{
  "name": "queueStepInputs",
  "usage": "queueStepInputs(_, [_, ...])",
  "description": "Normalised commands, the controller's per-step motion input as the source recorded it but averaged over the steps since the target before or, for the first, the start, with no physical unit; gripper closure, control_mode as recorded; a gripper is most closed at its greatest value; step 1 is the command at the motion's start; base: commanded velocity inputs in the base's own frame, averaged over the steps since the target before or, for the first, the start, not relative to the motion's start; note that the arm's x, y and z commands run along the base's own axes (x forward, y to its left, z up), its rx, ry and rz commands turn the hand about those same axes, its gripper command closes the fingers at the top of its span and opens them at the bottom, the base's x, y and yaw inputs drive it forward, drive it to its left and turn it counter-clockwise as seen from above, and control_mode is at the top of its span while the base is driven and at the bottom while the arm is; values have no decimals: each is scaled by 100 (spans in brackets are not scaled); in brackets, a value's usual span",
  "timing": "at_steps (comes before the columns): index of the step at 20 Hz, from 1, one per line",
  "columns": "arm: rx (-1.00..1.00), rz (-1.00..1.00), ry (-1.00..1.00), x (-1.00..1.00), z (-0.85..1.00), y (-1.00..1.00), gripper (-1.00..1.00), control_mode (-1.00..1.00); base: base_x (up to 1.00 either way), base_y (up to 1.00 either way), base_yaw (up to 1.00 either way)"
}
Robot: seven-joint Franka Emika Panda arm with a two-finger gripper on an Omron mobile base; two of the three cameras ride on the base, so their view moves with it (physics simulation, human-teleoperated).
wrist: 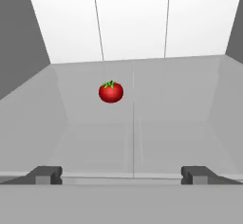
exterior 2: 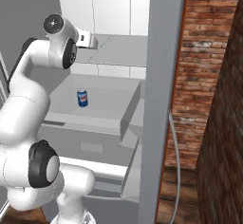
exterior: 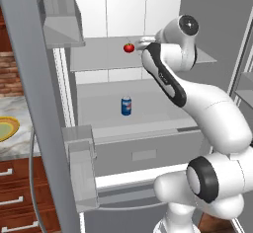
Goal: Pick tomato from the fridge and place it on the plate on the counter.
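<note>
Step in hand: reaching into the fridge [exterior: 163, 113] toward the tomato [wrist: 111, 91]; my reading is that the approach is under way and the grasp not yet begun.
Tomato: sits upright, green stem up, on the upper translucent shelf [exterior: 99, 54] of the fridge, toward the back wall, with bare shelf all round it.
Gripper [wrist: 121, 174]: jaws spread wide with nothing between them; the two dark fingertips [wrist: 46, 174] sit at the shelf's front edge, well short of the tomato.
Line-up: from the hand view the tomato lies a little off-centre, nearer the fingertip on that view's left side.
Doing it well: likely needs a small sideways correction so the tomato centres between the jaws, then a level advance just above the shelf; closing gently at the widest part should keep the round, glossy fruit from rolling or squirting out.
Risk: a fingertip nudging the tomato first could push it toward the back wall.
Fridge contents: tomato on the upper shelf; a blue soda can [exterior: 126, 105] standing on the shelf below; the door bins [exterior: 81, 173] look empty.
Plate [exterior: 7, 128]: on the counter [exterior: 17, 145] beside the fridge, past its open door; nothing on the part seen.
</note>
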Motion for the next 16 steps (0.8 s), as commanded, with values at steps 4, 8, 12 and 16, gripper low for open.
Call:
queueStepInputs(4, [-3,0,0,46,0,2,-100,-100,0,0,0])
queueStepInputs(8, [-3,0,0,42,0,2,-100,-100,0,0,0])
queueStepInputs(12, [0,3,0,51,-2,3,-100,-100,0,0,0])
queueStepInputs(16, [0,3,0,38,-1,6,-100,-100,0,0,0])
